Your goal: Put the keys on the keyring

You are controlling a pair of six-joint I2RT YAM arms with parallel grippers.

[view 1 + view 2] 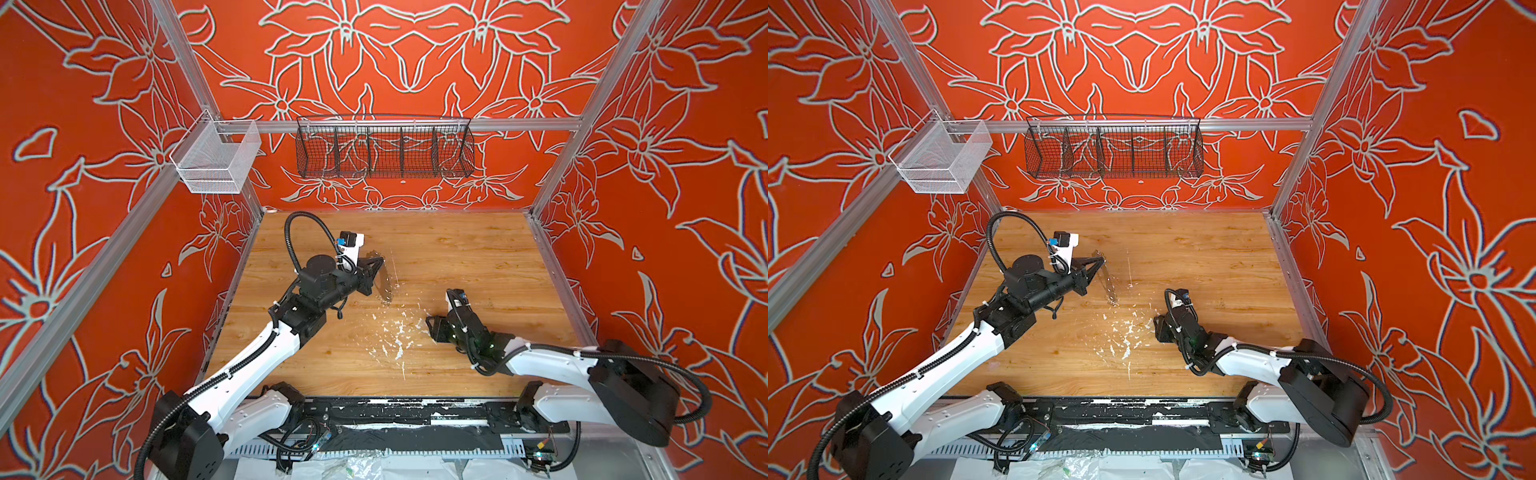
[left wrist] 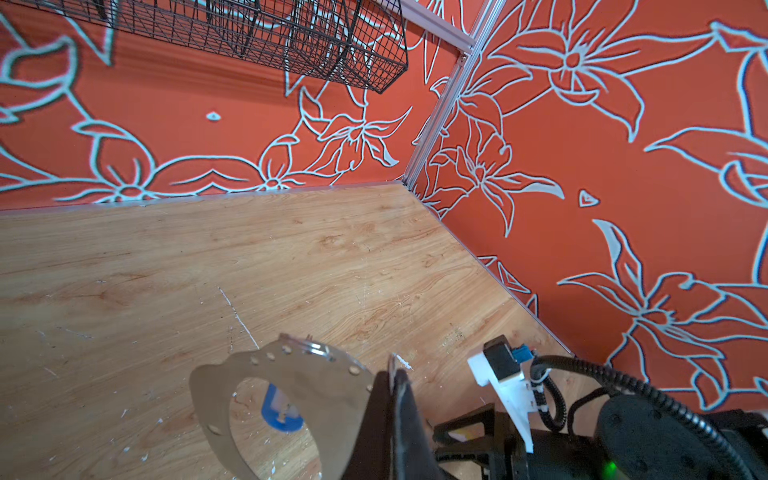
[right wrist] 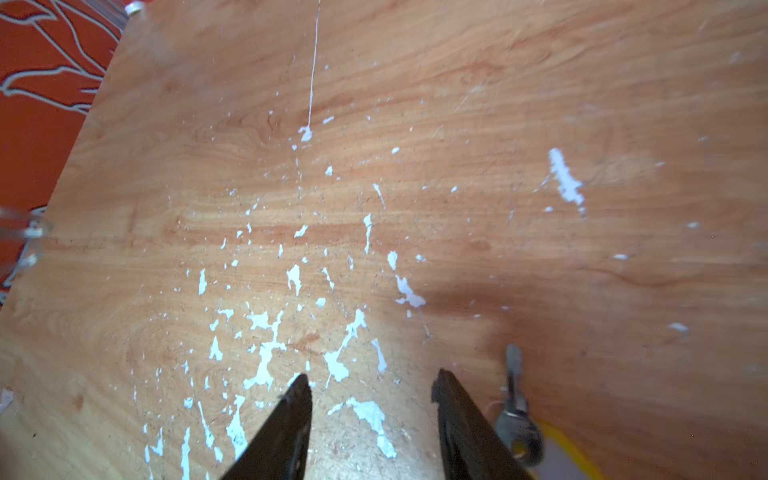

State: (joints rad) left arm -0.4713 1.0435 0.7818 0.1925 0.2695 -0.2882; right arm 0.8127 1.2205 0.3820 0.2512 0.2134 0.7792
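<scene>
My left gripper (image 2: 394,368) is shut on the rim of the keyring (image 2: 299,374), a flat grey-brown ring with small holes along its edge. It holds the ring on edge above the table, so the keyring (image 1: 385,279) (image 1: 1107,277) shows as a thin strip in both top views. A blue tag (image 2: 277,413) shows through the ring's hole; I cannot tell whether it hangs or lies. My right gripper (image 3: 370,384) is open and low over the table, nothing between its fingers. A small metal key (image 3: 514,395) with a yellow tag (image 3: 575,455) lies just outside one finger.
White chipped flecks (image 1: 397,336) mark the wooden table (image 1: 478,257) between the two grippers. A black wire basket (image 1: 384,151) hangs on the back wall. A white mesh basket (image 1: 216,160) hangs at the left wall. Red patterned walls close three sides.
</scene>
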